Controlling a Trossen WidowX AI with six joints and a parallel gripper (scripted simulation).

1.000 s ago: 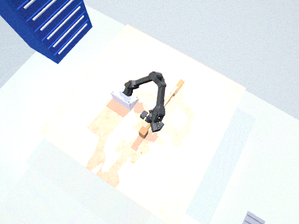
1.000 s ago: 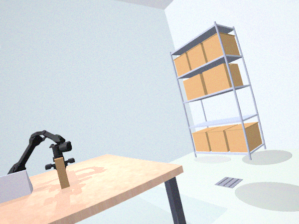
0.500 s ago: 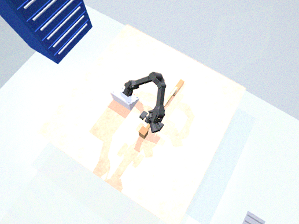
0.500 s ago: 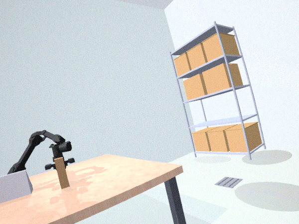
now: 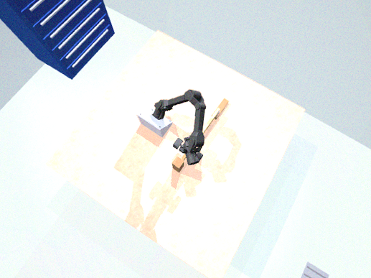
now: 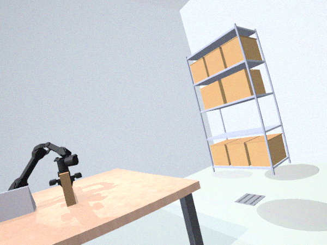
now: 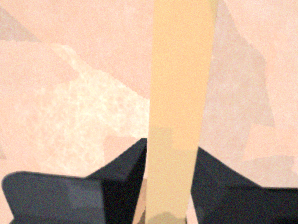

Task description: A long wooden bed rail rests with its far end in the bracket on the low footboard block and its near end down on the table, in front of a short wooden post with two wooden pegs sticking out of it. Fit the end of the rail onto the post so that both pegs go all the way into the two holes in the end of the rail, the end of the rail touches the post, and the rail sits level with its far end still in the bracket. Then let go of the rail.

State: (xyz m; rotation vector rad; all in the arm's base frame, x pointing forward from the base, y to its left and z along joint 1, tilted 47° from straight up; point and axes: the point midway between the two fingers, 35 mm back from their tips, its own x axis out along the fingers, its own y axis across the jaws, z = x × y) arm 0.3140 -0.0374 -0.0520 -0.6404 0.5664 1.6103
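The long pale rail (image 5: pixel 209 124) (image 7: pixel 178 90) runs from the bracket side of the low footboard block (image 5: pixel 224 105) toward the short wooden post (image 5: pixel 178 163) (image 6: pixel 68 189). Its near part passes under the arm, close behind the post. My gripper (image 5: pixel 185 150) (image 6: pixel 65 178) (image 7: pixel 165 145) points down just behind the post, fingers on either side of the rail. The fingers stand slightly open, with thin gaps beside the rail low in the wrist view. The pegs, the holes and the joint between rail and post are hidden, so contact there and exact level cannot be told.
The arm's grey base block (image 5: pixel 154 123) (image 6: pixel 16 202) stands on the wooden table (image 5: pixel 208 247) (image 6: pixel 152 188), to one side of the rail. A blue drawer cabinet (image 5: pixel 50 32) and a shelf rack with boxes (image 6: pixel 237 81) stand off the table.
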